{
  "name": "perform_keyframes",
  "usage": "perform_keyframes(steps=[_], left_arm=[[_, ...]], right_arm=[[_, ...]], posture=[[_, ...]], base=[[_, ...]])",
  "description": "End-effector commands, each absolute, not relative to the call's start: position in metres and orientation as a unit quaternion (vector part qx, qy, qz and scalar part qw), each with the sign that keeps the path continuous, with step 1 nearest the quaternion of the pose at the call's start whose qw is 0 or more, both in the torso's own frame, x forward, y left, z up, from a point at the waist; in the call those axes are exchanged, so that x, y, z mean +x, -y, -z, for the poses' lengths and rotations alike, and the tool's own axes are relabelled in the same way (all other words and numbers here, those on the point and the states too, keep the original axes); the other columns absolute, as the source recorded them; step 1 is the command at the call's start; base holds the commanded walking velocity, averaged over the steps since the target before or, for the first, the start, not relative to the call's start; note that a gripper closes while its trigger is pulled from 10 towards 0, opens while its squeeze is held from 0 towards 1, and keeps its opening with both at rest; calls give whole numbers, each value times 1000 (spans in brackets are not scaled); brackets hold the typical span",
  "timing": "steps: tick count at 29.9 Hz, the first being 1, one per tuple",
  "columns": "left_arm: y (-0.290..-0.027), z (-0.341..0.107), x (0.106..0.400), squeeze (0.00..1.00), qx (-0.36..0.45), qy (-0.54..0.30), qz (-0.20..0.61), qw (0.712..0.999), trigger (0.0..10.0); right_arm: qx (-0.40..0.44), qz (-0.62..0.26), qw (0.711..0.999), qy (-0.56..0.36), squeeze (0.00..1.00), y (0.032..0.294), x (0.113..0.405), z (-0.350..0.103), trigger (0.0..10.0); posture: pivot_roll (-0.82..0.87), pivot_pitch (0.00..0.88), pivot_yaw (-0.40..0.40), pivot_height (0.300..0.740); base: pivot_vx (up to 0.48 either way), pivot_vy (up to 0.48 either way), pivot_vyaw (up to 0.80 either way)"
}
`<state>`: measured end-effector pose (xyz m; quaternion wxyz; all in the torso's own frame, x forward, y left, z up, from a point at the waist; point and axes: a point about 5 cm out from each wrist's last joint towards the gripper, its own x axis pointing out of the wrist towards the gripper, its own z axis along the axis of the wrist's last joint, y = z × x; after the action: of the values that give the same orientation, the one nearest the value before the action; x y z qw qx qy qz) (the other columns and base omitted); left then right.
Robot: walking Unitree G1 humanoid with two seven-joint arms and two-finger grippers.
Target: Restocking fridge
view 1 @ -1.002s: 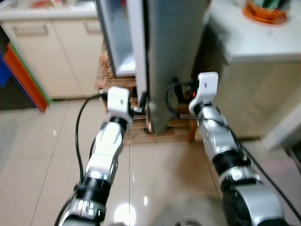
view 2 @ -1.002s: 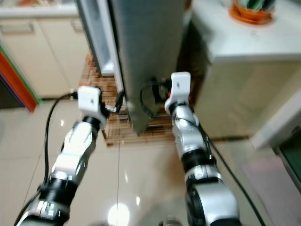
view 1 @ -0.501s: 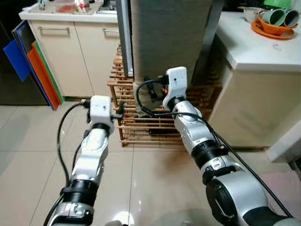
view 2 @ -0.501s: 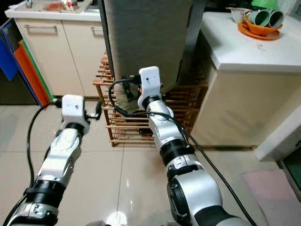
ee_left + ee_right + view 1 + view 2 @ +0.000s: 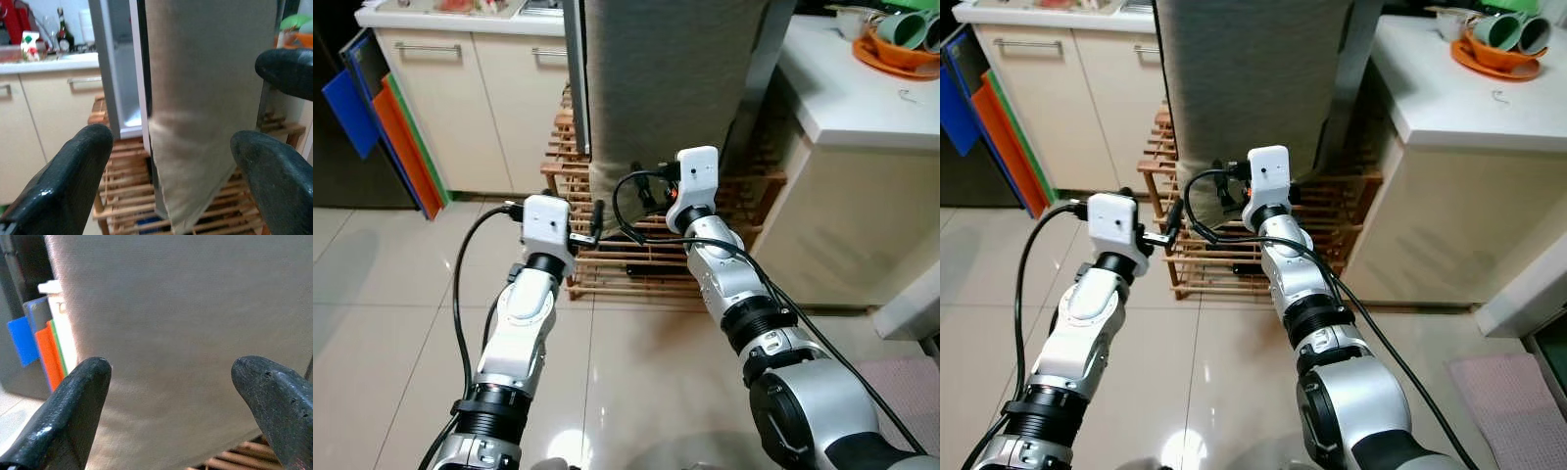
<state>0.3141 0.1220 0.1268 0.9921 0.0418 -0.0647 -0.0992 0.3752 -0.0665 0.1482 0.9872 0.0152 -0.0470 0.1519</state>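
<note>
Fridge door [image 5: 666, 88] just ahead of both grippers, left gripper [image 5: 173, 181] spread wide, right gripper [image 5: 171, 406] likewise, neither grasping anything

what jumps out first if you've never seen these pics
The grey fridge door stands open dead ahead, edge toward the robot, above a wooden slat rack on the floor. Both silver arms reach at it, left gripper and right gripper with jaws open, empty. To the right, an orange tray of green cups sits on a white counter; blue and orange boards lean at far left.
</note>
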Motion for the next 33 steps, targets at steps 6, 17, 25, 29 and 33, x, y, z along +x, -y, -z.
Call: perform_keyframes(steps=[6,17,25,29,33], left_arm=[[-125,-129,308,0,41,77,106,991,10000],[-130,-131,307,0,39,80,92,992,10000],[-128,-132,308,0,48,76,92,992,10000],[-126,-132,307,0,54,76,96,991,10000],[-124,-135,308,0,53,82,101,990,10000]], right_arm=[[12,-144,988,57,0,70,380,-156,10000],[-3,-145,988,58,0,70,387,-165,10000],[-2,-157,985,68,0,57,393,-183,10000],[14,-154,985,82,0,57,392,-185,10000],[32,-143,985,94,0,64,384,-174,10000]], posture=[[9,0,-7,740],[20,0,-11,740],[42,0,-18,740],[45,0,-19,740],[28,0,-12,740]], base=[[325,353,0],[107,138,0],[0,0,0],[0,0,0],[0,0,0]])
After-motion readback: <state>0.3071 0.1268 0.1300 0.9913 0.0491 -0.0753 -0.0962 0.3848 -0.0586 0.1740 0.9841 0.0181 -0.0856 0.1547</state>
